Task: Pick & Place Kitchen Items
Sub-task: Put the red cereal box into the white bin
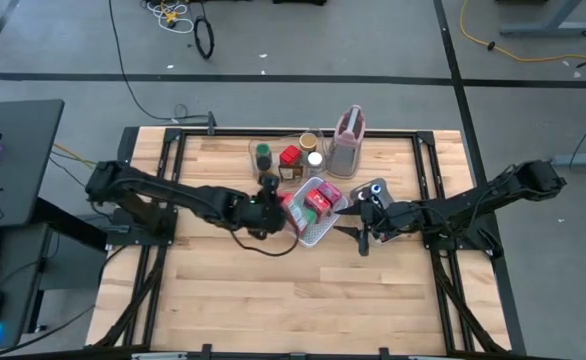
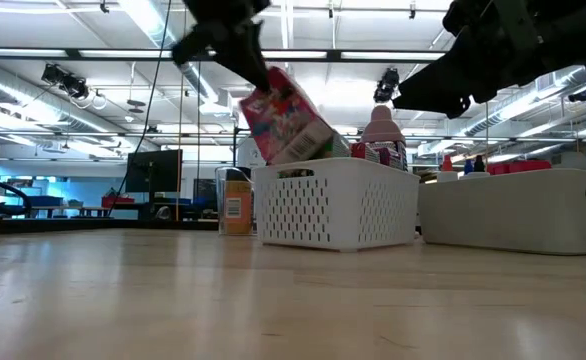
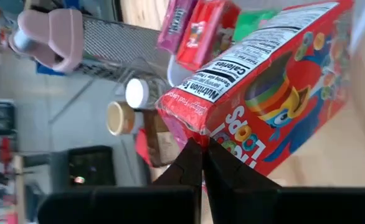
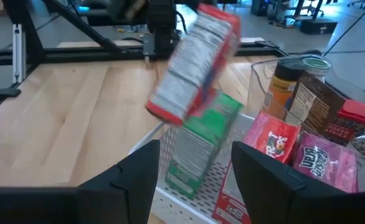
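Left gripper (image 3: 202, 163) pinches red cereal box (image 3: 266, 87) tilted above white mesh basket (image 2: 338, 205); right gripper (image 4: 195, 171), fingers spread, waits at basket's three o'clock.

A small red cereal box (image 3: 257, 93), printed with colourful loops and a nutrition panel, hung tilted above the basket's edge. Inside the basket stood a green packet (image 4: 201, 140), a red packet (image 4: 273, 143) and a pink packet (image 4: 329, 162). Behind them were spice jars (image 1: 291, 160) with dark, red and white lids.
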`<state>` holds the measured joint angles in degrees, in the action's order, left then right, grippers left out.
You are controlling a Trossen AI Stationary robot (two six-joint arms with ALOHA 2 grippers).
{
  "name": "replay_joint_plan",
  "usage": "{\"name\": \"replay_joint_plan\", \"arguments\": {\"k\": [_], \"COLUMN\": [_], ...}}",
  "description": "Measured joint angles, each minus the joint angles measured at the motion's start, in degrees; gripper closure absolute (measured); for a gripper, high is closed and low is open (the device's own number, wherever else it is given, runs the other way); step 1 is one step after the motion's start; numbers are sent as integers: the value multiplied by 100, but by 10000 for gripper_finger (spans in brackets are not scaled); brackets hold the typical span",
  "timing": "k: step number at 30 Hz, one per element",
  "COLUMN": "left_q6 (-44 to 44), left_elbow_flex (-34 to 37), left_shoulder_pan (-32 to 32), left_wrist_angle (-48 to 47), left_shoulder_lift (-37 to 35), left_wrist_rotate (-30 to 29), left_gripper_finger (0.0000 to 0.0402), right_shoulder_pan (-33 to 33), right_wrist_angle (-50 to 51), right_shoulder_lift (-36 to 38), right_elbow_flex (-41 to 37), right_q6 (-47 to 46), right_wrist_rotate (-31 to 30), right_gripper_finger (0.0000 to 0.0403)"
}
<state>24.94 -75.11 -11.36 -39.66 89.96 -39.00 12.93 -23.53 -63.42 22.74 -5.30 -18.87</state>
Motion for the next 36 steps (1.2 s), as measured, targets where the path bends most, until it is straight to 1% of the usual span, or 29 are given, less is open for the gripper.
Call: {"name": "replay_joint_plan", "arguments": {"k": [5,10,13,18,21,23,26,33,36], "left_q6": [901,2242,2705,3126,3045,2942,3042,3689,3814], "left_elbow_flex": [-9,-7,0,-2,2,22,183,603,703], "left_shoulder_pan": [188,231,236,236,236,236,243,258,258], "left_wrist_angle": [553,1198,1551,1886,1857,1897,2032,2157,2384], "left_shoulder_lift": [331,497,549,587,583,581,580,580,580], "left_wrist_rotate": [-310,-379,-363,-446,-211,-178,-184,-243,-210], "left_gripper_finger": [395,396,396,393,397,396,390,393,383], "right_shoulder_pan": [0,0,0,0,0,0,0,0,1], "right_wrist_angle": [-5,-27,-56,-90,-86,-92,-92,-92,-92], "right_shoulder_lift": [0,0,0,-2,-2,-2,-2,-2,-2], "right_elbow_flex": [0,0,0,0,0,0,0,0,0], "right_q6": [0,2,3,4,4,4,4,4,4], "right_wrist_rotate": [39,40,39,39,39,39,39,37,37], "right_gripper_finger": [193,193,193,193,193,193,193,193,193]}}
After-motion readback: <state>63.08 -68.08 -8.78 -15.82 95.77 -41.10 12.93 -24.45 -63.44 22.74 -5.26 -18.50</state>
